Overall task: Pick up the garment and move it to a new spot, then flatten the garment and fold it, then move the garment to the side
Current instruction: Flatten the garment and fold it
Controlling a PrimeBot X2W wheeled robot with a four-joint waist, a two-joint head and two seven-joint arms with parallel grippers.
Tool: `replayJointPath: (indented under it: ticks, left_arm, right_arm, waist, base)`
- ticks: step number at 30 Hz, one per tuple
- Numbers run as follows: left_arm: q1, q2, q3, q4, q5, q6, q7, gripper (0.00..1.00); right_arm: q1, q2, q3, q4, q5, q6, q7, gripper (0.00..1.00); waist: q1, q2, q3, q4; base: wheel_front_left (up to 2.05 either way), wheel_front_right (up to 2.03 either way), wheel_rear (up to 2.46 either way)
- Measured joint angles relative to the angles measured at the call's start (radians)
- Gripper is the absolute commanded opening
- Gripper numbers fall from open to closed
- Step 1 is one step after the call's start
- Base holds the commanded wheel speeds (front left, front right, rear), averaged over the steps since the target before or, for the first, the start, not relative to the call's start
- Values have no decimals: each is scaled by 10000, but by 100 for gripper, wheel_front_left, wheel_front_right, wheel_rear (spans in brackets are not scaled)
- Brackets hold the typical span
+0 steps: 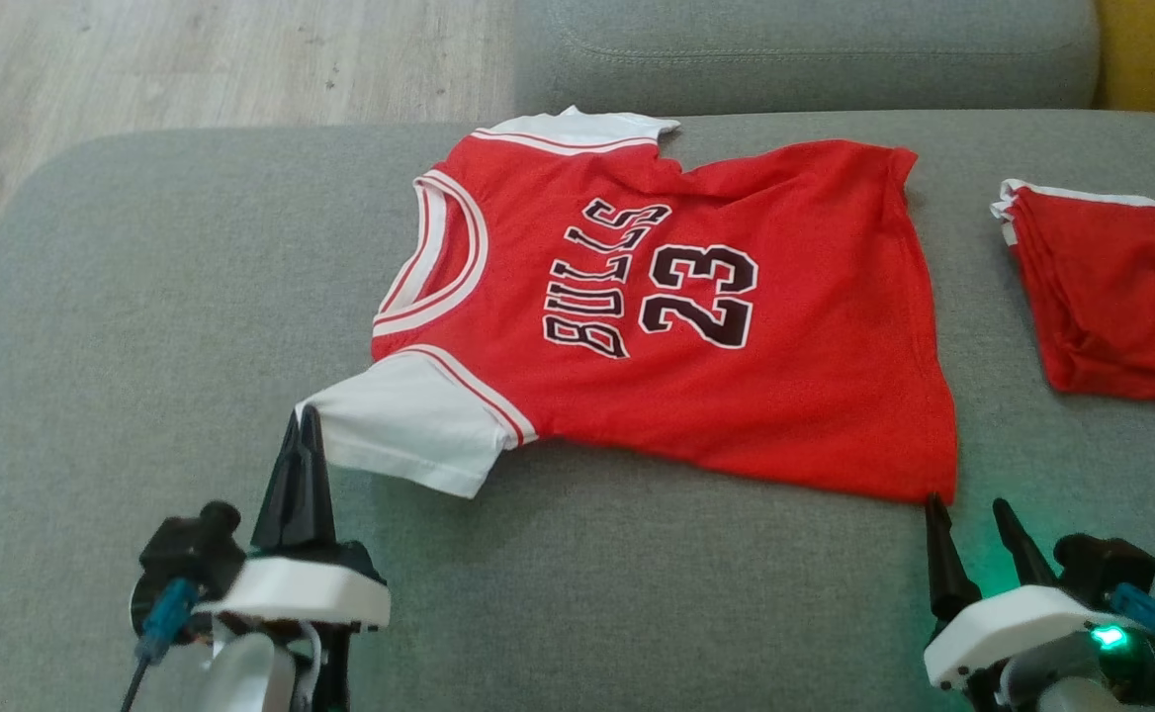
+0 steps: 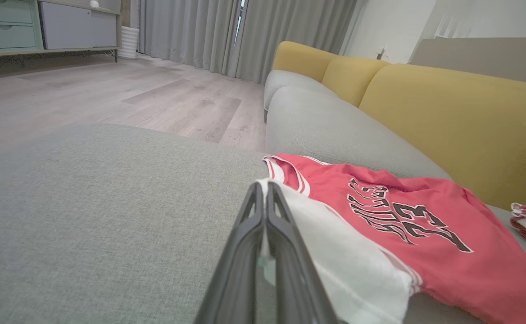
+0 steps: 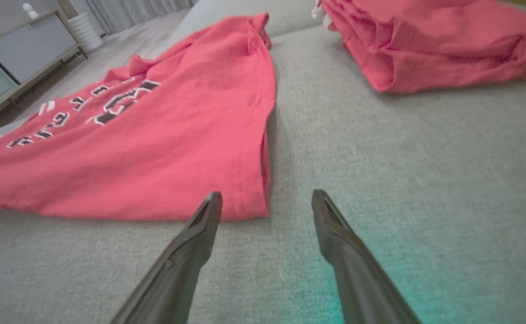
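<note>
A red jersey (image 1: pixel 686 386) lettered BULLS 23, with white sleeves, lies spread face up on the grey sofa seat (image 1: pixel 142 297), neck toward the left. My left gripper (image 1: pixel 303 417) is shut on the edge of the near white sleeve (image 2: pixel 348 265), and a strip of white cloth shows between its fingers (image 2: pixel 254 211). My right gripper (image 1: pixel 967 506) stands open just in front of the jersey's near hem corner (image 3: pixel 249 198), fingertips (image 3: pixel 211 202) resting low over the cushion and holding nothing. The jersey (image 3: pixel 155 148) runs away to the left in the right wrist view.
A second red garment (image 1: pixel 1111 297), folded, lies on the seat to the right, seen close by as the folded garment (image 3: pixel 425 45). Yellow backrest cushions (image 2: pixel 447 112) stand behind the seat. Wooden floor (image 1: pixel 192 59) lies beyond the seat's far left edge.
</note>
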Motion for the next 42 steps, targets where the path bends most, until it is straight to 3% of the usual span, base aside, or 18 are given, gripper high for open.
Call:
replayJointPath:
  ticks: [6, 14, 17, 18, 26, 36, 42]
  left_arm:
    - [470, 6, -318, -685, -65, 10, -8, 0]
    - [479, 6, -470, -769, -65, 10, -8, 0]
    - [489, 6, -439, -769, -65, 23, -8, 0]
    - [498, 6, -416, -767, -65, 23, -8, 0]
    - [696, 6, -288, -755, -63, 67, -8, 0]
    - [1532, 8, -81, -660, -77, -10, -8, 0]
    - [1817, 12, 132, -915, -614, -173, -8, 0]
  right_arm:
    - [-433, 0, 96, 798, 934, 0, 282, 100]
    - [-1079, -8, 353, 1662, 1266, 0, 366, 100]
    - [-1284, -27, 382, 1996, 1266, 0, 353, 18]
    - [-1304, -29, 408, 2061, 1266, 0, 345, 0]
    - [-1314, -12, 658, 1998, 1064, 0, -276, 0]
    - [-893, -10, 915, 426, 765, 0, -336, 0]
    - [-326, -6, 777, -487, 460, 0, 56, 0]
  waist:
    - [0, 0, 59, 173]
    - [0, 0, 150, 372]
    - [0, 0, 122, 343]
    - [0, 0, 107, 312]
    - [0, 0, -123, -10]
    - [-1, 0, -350, -557]
    - [-1, 0, -135, -618]
  base:
    - [0, 0, 0]
    - [0, 0, 0]
    - [0, 0, 0]
    - [0, 0, 0]
    - [0, 0, 0]
    - [0, 0, 0]
    - [0, 0, 0]
